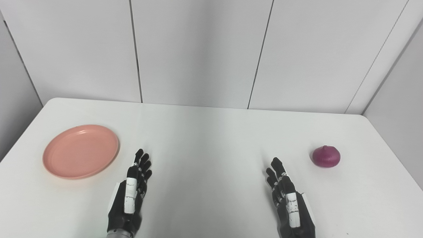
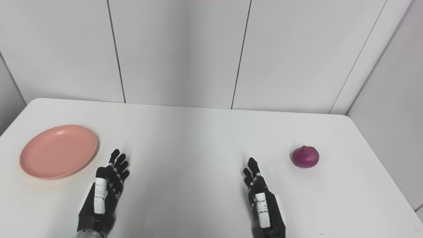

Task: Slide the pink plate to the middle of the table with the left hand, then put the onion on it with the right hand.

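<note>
Pink plate [image 1: 81, 151] at the left of the white table [image 1: 211, 132], onion [image 1: 326, 156] at the right, both untouched.

Nearest, at the bottom edge: left hand [image 1: 130, 195], black with a white strip along the thumb side, fingers [image 1: 142, 162] extended forward and slightly fanned, holding nothing, palm turned inward. Just right of the plate's near rim, apart from it. Whether resting on the tabletop or hovering just above: cannot tell.

Same depth, to the right: right hand [image 1: 288, 198], mirror pose, black with the same white strip, fingers [image 1: 277, 167] stretched out and a little apart, empty. Left of the onion and nearer than it, clear gap between.

Further back, left side: plate round, shallow, salmon-pink, matte plastic look, raised rim with a faint highlight on the far inner edge, flat on the table, nothing on it. Close to the table's left edge.

About the same depth, right side: onion red-purple, squat and rounded, small pointed tip upward, fine vertical streaks on the skin, soft shadow beneath. Near the table's right edge, well apart from the plate.

Between them: bare white tabletop.

Farthest: white panelled wall [image 1: 198, 49] with thin dark vertical seams, meeting the table's rounded back edge.
</note>
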`<action>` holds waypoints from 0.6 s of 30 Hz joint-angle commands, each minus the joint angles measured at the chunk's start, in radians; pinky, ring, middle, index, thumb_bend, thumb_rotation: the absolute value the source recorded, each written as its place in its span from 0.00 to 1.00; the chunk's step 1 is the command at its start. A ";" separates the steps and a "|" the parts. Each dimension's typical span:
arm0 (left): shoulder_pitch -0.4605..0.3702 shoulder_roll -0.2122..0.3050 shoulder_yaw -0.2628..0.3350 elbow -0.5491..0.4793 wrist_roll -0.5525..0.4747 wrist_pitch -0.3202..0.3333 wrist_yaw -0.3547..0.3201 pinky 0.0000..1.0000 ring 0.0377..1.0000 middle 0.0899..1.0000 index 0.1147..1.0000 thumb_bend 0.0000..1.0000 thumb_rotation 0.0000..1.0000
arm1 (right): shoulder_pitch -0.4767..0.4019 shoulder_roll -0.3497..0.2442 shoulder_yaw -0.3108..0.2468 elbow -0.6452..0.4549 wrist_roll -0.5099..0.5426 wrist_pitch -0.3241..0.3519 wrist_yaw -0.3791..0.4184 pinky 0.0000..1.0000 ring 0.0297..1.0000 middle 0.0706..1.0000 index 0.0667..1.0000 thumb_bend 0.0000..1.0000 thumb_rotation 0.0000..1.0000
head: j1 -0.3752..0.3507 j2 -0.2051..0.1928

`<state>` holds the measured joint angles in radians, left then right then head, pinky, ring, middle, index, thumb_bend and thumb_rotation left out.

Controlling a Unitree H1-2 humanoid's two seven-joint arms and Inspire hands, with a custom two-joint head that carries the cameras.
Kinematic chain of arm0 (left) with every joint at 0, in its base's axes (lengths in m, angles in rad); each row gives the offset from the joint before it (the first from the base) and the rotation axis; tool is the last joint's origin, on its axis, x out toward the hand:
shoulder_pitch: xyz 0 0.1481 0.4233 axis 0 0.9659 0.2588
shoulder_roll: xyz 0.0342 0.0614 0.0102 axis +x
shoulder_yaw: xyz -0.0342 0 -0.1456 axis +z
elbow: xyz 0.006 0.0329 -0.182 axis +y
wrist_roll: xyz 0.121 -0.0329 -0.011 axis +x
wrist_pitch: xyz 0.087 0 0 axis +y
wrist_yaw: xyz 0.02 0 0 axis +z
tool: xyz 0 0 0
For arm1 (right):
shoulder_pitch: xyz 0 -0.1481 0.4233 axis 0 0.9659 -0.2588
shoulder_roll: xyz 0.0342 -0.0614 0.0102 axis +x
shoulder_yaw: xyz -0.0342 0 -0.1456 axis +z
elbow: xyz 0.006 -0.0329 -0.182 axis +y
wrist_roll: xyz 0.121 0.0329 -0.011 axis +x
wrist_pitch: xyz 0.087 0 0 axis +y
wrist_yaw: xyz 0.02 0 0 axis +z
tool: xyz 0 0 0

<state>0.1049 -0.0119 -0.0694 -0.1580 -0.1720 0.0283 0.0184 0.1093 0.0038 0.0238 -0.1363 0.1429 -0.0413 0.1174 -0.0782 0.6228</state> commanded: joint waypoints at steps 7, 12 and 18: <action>0.100 -0.009 0.004 -0.017 0.000 -0.001 -0.011 1.00 1.00 1.00 1.00 0.85 1.00 | 0.054 -0.017 -0.007 0.073 0.006 0.001 0.006 1.00 0.98 0.99 0.97 0.84 0.90 | 0.005 -0.004; 0.099 -0.008 0.004 -0.018 -0.005 0.002 -0.014 1.00 1.00 1.00 1.00 0.85 1.00 | 0.054 -0.016 -0.006 0.072 0.002 0.003 0.003 1.00 0.98 0.99 0.97 0.83 0.91 | 0.003 -0.004; 0.100 -0.009 0.005 -0.019 -0.009 0.000 -0.016 1.00 1.00 1.00 1.00 0.85 1.00 | 0.055 -0.018 -0.004 0.070 0.005 0.001 0.006 1.00 0.98 0.99 0.97 0.83 0.90 | 0.004 -0.004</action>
<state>0.1056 -0.0120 -0.0703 -0.1581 -0.1733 0.0296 0.0147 0.1114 0.0037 0.0271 -0.1379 0.1456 -0.0413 0.1174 -0.0736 0.6212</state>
